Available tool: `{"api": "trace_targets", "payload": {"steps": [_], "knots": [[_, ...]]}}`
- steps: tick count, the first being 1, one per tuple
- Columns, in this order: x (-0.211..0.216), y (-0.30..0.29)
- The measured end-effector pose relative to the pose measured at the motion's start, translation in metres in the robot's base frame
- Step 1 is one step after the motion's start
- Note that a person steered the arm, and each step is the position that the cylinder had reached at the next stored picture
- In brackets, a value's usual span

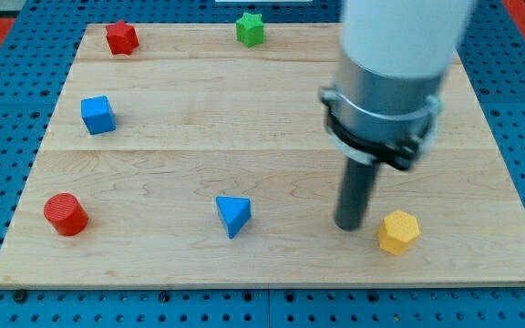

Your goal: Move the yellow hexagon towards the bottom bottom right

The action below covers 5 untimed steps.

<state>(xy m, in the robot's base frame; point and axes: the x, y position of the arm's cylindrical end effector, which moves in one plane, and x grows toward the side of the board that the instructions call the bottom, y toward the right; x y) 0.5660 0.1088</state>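
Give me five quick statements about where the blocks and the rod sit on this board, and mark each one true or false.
1. My tip sits just to the view's left of the yellow hexagon. True.
2. The green star lies at the view's bottom edge. False: it is at the view's top edge.
3. The red cylinder is in the view's bottom left. True.
4. The blue cube is right beside the yellow hexagon. False: it is far off at the view's left.
5. The blue triangular block lies between the red cylinder and my tip. True.
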Motion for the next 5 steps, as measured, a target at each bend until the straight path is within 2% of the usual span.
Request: {"api": "trace_targets", "payload": {"steps": [1, 2, 3, 4, 5], "knots": [[0.01, 0.049], [0.015, 0.049], [0.044, 0.09], [0.021, 0.145], [-0.007, 0.119]]}}
